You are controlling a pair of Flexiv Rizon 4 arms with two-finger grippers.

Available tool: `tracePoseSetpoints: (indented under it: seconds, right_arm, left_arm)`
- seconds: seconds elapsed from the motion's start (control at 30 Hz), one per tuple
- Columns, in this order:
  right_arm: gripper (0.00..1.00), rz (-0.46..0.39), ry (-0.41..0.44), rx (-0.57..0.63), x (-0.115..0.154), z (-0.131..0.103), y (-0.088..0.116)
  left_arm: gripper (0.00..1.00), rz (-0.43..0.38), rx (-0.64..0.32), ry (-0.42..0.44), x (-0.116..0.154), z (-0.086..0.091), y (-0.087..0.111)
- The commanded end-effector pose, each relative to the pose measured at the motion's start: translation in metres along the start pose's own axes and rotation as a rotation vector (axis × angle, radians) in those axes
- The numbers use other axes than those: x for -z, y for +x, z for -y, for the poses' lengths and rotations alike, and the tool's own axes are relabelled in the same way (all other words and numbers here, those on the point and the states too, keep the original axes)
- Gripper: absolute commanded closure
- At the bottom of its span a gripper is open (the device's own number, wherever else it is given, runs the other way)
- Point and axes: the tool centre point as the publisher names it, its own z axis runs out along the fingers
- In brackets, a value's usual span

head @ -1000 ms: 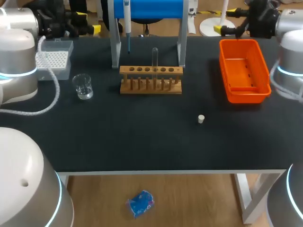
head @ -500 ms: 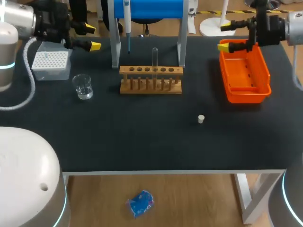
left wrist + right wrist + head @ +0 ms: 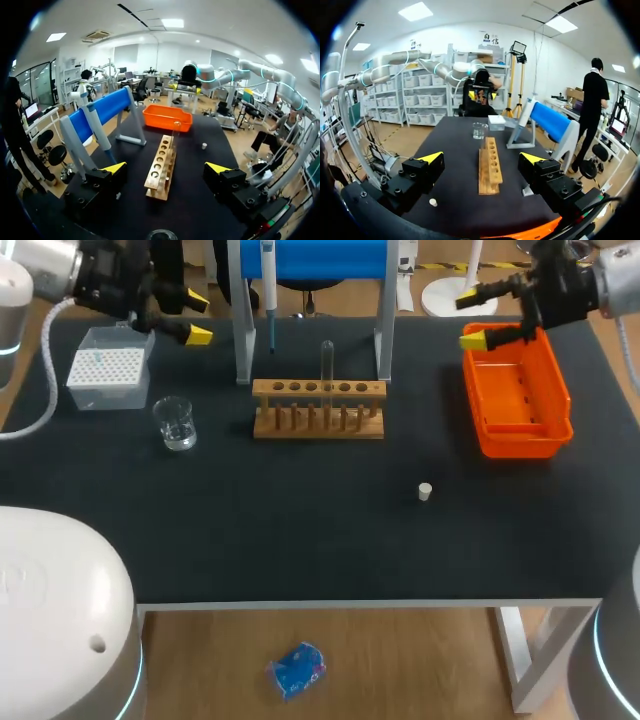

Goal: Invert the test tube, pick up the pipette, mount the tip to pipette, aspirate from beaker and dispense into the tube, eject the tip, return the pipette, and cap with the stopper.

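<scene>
A clear test tube (image 3: pixel 326 362) stands upright in the wooden rack (image 3: pixel 318 408). The white pipette (image 3: pixel 268 285) hangs on the blue stand (image 3: pixel 312 258) behind the rack. A glass beaker (image 3: pixel 176 423) sits left of the rack, with the tip box (image 3: pixel 107 365) behind it. The small white stopper (image 3: pixel 425 491) lies right of centre. My left gripper (image 3: pixel 196 318) hovers open at the back left, beside the tip box. My right gripper (image 3: pixel 472 320) is open over the orange bin's (image 3: pixel 546 400) far left corner. The left wrist view looks along the rack (image 3: pixel 161 165) between open fingers; the right wrist view sees the rack (image 3: pixel 490 165) from the other end.
The orange bin takes up the back right of the black table. The blue stand's legs flank the rack from behind. In the right wrist view the stopper (image 3: pixel 433 202) lies under the gripper's side, and the beaker (image 3: pixel 479 130) stands beyond the rack.
Both arms' links have swung out toward the view's sides, and each gripper has turned so both yellow tips show. The things on the table have not moved.
</scene>
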Motion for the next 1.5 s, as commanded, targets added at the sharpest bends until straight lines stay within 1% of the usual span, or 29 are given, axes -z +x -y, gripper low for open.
tracePoseSetpoints:
  seconds: [0.03,0.07,0.13,0.23,0.27,0.4,0.47,0.53,0.97,1.0,1.13,1.3,1.5]
  right_arm:
    - [0.00,-0.019,-0.013,0.003,-0.023,0.006,0.000]
    - [0.00,-0.016,-0.011,0.004,-0.028,0.007,0.001]
    - [0.00,-0.024,0.009,0.017,-0.039,0.010,0.000]
    - [0.00,-0.031,0.034,0.030,-0.054,0.011,-0.001]
    - [0.00,-0.028,0.033,0.028,-0.059,0.012,-0.001]
    - [0.00,-0.024,0.007,0.021,-0.079,0.011,0.003]
    - [0.00,-0.030,0.001,0.024,-0.090,0.010,0.008]
    - [0.00,-0.055,-0.017,0.019,-0.100,0.008,0.014]
    - [0.00,-0.055,-0.017,0.019,-0.100,0.008,0.014]
    - [0.00,-0.053,-0.049,0.000,-0.101,0.010,0.014]
    - [0.00,-0.068,-0.132,-0.046,-0.111,0.019,0.019]
    - [0.00,-0.067,-0.181,-0.057,-0.122,0.025,0.020]
    - [0.00,-0.056,-0.219,-0.038,-0.133,0.024,0.016]
  left_arm:
    - [0.00,0.062,0.011,-0.006,-0.009,-0.003,0.006]
    - [0.00,0.071,0.006,-0.022,-0.010,-0.004,0.007]
    - [0.00,0.091,0.026,0.008,-0.012,-0.006,0.008]
    - [0.00,0.122,0.010,-0.004,-0.015,-0.005,0.011]
    - [0.00,0.123,0.018,0.013,-0.016,-0.005,0.012]
    - [0.00,0.131,0.013,0.010,-0.020,-0.004,0.014]
    - [0.00,0.131,0.013,0.010,-0.021,-0.004,0.014]
    - [0.00,0.131,0.013,0.010,-0.021,-0.004,0.014]
    - [0.00,0.131,0.013,0.010,-0.021,-0.004,0.014]
    - [0.00,0.131,0.013,0.010,-0.021,-0.004,0.014]
    - [0.00,0.131,0.013,0.010,-0.021,-0.004,0.014]
    - [0.00,0.126,-0.001,-0.004,-0.023,-0.005,0.016]
    - [0.00,0.137,-0.031,-0.014,-0.030,-0.006,0.022]
